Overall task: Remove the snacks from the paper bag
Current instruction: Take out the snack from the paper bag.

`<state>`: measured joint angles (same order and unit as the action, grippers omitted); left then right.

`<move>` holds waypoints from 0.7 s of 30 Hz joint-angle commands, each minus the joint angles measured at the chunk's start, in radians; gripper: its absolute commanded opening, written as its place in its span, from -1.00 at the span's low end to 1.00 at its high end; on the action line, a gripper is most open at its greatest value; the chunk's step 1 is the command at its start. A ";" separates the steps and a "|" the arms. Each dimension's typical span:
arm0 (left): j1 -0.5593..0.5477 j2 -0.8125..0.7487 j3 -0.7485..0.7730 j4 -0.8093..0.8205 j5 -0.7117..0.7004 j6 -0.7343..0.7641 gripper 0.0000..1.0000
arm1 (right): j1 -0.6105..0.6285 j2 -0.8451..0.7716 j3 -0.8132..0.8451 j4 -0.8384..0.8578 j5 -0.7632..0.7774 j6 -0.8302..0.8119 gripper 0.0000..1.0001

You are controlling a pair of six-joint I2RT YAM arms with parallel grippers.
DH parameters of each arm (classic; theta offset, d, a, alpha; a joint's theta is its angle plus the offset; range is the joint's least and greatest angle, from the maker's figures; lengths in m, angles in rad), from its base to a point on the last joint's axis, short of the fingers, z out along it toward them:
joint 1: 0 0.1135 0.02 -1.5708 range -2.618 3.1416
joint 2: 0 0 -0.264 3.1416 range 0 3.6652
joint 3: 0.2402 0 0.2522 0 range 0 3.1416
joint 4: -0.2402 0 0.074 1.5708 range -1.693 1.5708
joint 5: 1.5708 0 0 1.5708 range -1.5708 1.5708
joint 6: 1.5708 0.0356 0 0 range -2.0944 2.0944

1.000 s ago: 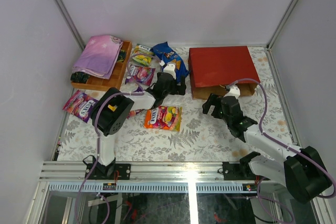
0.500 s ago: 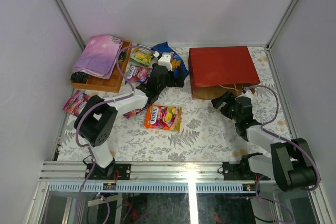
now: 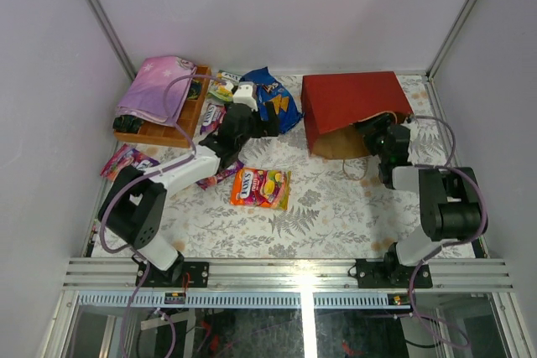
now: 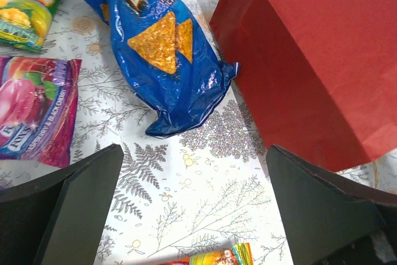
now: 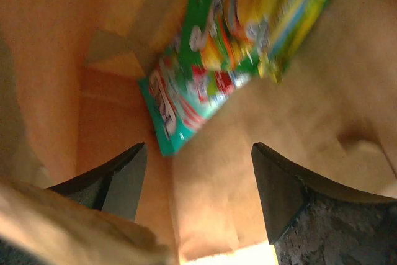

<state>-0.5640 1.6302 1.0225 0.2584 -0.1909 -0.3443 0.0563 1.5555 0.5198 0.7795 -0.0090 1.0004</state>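
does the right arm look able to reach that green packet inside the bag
Probably yes: the right pincer sits open inside the paper bag, with the green packet just ahead and nothing between.

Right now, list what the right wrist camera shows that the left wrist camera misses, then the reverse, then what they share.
Right wrist only: a green packet inside the paper bag, against its brown lining. Left wrist only: the blue chip bag, a purple packet and the patterned table. Both: the paper bag, red outside in the left view, brown inside in the right.
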 commanded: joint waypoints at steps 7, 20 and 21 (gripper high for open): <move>0.024 -0.083 -0.049 -0.039 0.023 -0.035 0.99 | -0.083 0.321 0.304 0.161 -0.012 0.114 0.50; 0.025 -0.098 -0.075 -0.079 0.064 -0.059 0.99 | -0.082 0.448 0.343 0.107 0.109 0.156 0.71; 0.025 -0.095 -0.073 -0.088 0.064 -0.059 1.00 | -0.083 0.471 0.365 0.107 0.117 0.155 0.71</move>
<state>-0.5468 1.5433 0.9512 0.1879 -0.1482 -0.3916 -0.0269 1.9671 0.8036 0.8722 0.0395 1.1492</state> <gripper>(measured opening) 0.996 0.852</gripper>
